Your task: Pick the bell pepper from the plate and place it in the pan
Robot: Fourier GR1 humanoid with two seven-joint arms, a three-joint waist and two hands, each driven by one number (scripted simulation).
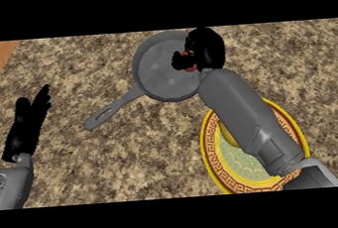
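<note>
Speckled counter: right hand, at 12 o'clock over the pan, curls around the mostly hidden bell pepper. Its forearm covers part of the plate. Left hand rests at 9 o'clock, fingers straight.

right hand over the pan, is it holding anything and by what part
The right hand is curled round a red thing, seemingly the bell pepper, above the pan. Only a sliver shows, so the part gripped cannot be told.
</note>
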